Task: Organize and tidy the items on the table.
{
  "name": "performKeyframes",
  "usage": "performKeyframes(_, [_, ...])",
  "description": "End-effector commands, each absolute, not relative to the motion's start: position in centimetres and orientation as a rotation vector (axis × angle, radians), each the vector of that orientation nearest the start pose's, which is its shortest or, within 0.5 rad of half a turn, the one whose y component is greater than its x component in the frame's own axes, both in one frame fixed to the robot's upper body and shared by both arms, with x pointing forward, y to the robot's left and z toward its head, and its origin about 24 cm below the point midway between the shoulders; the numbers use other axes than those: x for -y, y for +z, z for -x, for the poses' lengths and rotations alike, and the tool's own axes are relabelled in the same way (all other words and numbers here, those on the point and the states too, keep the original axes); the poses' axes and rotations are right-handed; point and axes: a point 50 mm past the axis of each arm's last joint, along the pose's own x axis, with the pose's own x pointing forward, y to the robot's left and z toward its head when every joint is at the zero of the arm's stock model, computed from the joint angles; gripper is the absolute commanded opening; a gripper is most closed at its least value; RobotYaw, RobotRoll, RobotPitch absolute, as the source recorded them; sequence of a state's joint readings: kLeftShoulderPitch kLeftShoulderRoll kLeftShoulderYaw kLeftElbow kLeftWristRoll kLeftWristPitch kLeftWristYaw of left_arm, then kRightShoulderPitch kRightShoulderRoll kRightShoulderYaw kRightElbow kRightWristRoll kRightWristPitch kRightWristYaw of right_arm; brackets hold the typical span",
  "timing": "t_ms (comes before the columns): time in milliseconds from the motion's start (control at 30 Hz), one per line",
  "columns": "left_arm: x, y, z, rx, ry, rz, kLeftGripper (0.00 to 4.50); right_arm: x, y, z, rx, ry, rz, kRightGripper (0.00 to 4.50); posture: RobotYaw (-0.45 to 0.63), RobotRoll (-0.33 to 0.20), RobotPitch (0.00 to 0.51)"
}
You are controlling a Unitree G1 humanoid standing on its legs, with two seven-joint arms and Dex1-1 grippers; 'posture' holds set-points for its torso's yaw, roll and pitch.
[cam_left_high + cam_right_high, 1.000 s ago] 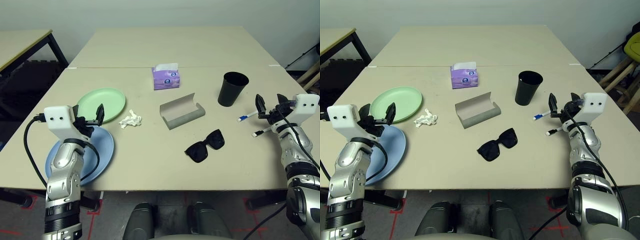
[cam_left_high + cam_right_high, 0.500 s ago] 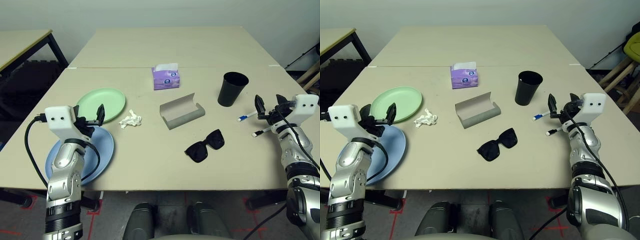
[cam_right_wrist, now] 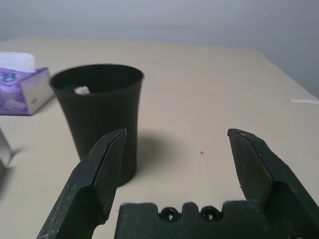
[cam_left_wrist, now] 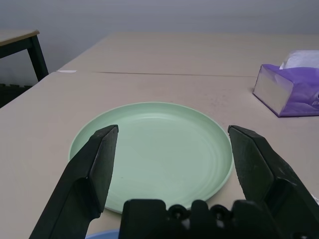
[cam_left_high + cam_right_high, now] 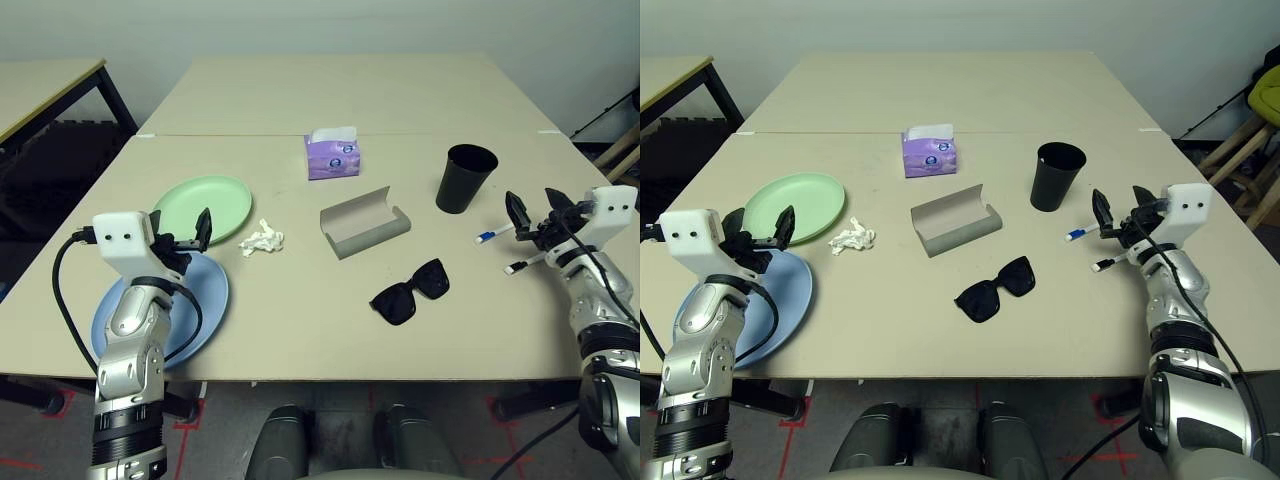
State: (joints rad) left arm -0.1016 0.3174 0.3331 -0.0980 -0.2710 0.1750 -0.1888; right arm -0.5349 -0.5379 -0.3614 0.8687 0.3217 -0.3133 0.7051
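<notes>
The desk [image 5: 300, 330] is carrying everything, largest first: the blue plate [image 5: 205, 300] is sitting near the front left edge, partly under the left arm, with the green plate [image 5: 205, 205] just behind it, rims not quite touching. The case [image 5: 362, 224] is lying open mid-desk, the tissue box [image 5: 332, 157] behind it, the cup [image 5: 465, 178] standing upright to the right. The sunglasses [image 5: 408, 291] are lying in front of the case. The tissue [image 5: 261, 240] is lying beside the green plate. Two pens [image 5: 495, 236] are lying right of the cup.

The left end effector [image 5: 185, 235] is hovering wide open over the plates — holding nothing. The right end effector [image 5: 532, 218] is hanging wide open above the pens — empty, facing the cup.
</notes>
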Motion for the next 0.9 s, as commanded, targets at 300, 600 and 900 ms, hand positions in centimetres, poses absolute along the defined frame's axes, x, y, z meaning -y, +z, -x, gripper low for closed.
performKeyframes(300, [-26.2, 10.6, -26.4, 0.098, 0.071, -0.042, 4.5, 29.5, 11.2, -30.5, 0.187, 0.588, 0.08, 4.46, 0.08, 0.0, 0.02])
performKeyframes(600, [-26.5, 10.9, -26.5, 0.103, 0.073, -0.052, 4.5, 27.4, 10.5, -28.5, 0.157, 0.908, 0.078, 4.46, 0.08, 0.0, 0.014])
performKeyframes(900, [-26.3, 11.0, -26.8, 0.106, 0.065, -0.054, 4.5, 27.0, 10.2, -26.6, 0.063, 1.135, 0.11, 4.46, 0.07, 0.0, 0.012])
